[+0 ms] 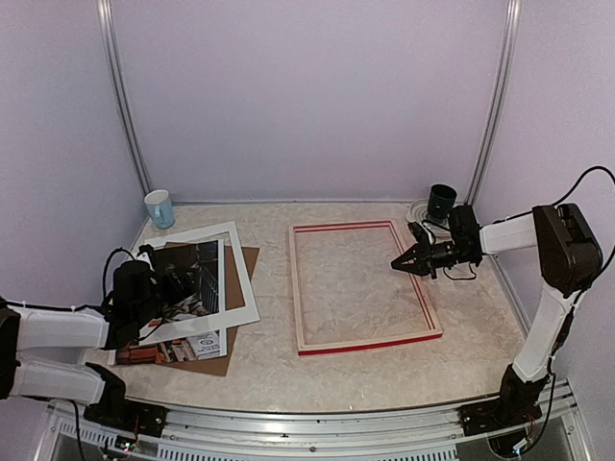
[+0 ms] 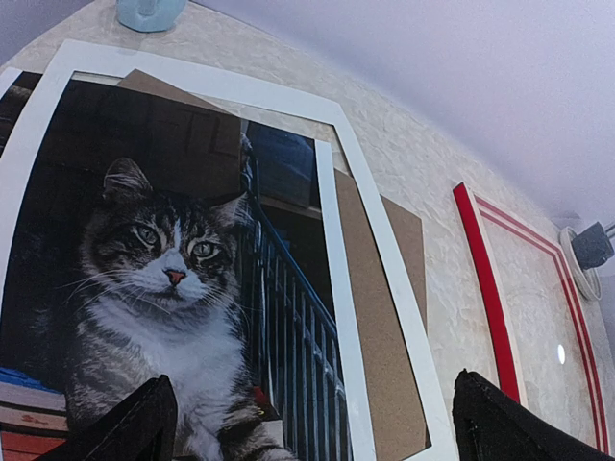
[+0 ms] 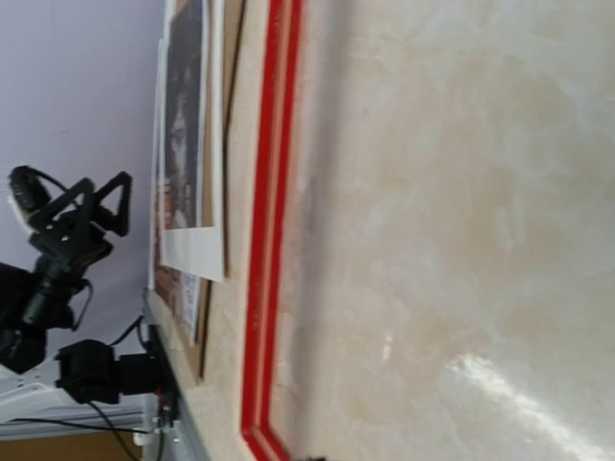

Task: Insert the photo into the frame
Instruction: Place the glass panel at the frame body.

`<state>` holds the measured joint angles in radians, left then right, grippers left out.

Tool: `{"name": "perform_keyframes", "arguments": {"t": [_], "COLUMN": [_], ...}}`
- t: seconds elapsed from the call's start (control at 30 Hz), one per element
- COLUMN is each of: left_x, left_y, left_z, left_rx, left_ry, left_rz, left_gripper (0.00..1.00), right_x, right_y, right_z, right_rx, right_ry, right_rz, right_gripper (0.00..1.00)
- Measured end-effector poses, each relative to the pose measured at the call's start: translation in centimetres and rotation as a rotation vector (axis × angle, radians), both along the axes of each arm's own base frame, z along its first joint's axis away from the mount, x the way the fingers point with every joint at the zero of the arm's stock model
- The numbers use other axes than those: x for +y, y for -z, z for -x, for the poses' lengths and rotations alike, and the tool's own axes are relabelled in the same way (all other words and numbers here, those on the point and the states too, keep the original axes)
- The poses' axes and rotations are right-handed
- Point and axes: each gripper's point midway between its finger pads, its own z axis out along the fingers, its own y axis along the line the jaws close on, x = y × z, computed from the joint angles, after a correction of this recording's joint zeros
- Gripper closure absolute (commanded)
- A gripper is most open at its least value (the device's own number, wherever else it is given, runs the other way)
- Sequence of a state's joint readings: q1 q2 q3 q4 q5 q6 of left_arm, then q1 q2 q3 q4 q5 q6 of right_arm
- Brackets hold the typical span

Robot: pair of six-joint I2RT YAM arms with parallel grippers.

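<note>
Marbled beige tabletop (image 1: 356, 384), enclosed by plain lilac walls.

Left end effector (image 1: 181, 286): spread fully apart, gripping nothing, both black fingertips (image 2: 125, 432) at the bottom corners of the wrist view. Positioned directly above the photo (image 2: 163, 288), over the cat's chest; not touching the print.

Photo: flat at the left of the tabletop, well apart from the frame (image 1: 370, 339). Overlapped askew by the white mat (image 1: 247, 283), both stacked on the brown backing board (image 1: 252, 257).

Right end effector (image 1: 397, 262): closed together, holding nothing. Positioned over the frame's opening, just inside the right rail, pointing left.

Frame: flat at centre tabletop, red rails around a clear, see-through sheet.

Further out: pale blue cup (image 1: 159, 207) at the far left corner, beyond the mat; dark cup (image 1: 442, 200) at the far right, behind the right arm.
</note>
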<state>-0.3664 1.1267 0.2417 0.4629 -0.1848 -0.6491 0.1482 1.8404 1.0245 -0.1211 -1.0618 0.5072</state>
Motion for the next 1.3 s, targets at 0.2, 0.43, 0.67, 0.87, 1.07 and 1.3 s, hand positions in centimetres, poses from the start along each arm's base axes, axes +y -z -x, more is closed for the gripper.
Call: {"name": "perform_keyframes", "arguments": {"t": [0.2,0.43,0.67,0.87,1.07,1.3], "left_x": [0.0,0.1,0.1,0.1,0.1,0.1], "left_y": [0.0,0.0,0.0,0.0,0.0,0.0], "left_z": [0.0,0.0,0.0,0.0,0.0,0.0], "left_rx": [0.000,0.000,0.000,0.000,0.000,0.000], "left_ry": [-0.002,-0.003,-0.003,-0.003,-0.003,-0.003], "left_rz": [-0.001,-0.001,-0.001,-0.001,-0.001,-0.001], "left_gripper": [0.01,0.01,0.01,0.01,0.01,0.01], "right_x": [0.5,1.2,3.0,5.5,6.4,7.7], "right_y": [-1.6,-6.9,-9.3,-10.7,-12.8,-13.5], "right_z": [-0.2,-0.6,-0.1,1.2,1.4,2.4], "right_rx": [0.005,-0.090,-0.130,-0.139,-0.189,-0.213], "right_ry": [-0.010,-0.022,-0.061,-0.123,-0.149,-0.193], "right_rz": [-0.068,-0.204,-0.255,-0.294,-0.342,-0.360], "right_gripper": [1.00,1.00,1.00,1.00,1.00,1.00]}}
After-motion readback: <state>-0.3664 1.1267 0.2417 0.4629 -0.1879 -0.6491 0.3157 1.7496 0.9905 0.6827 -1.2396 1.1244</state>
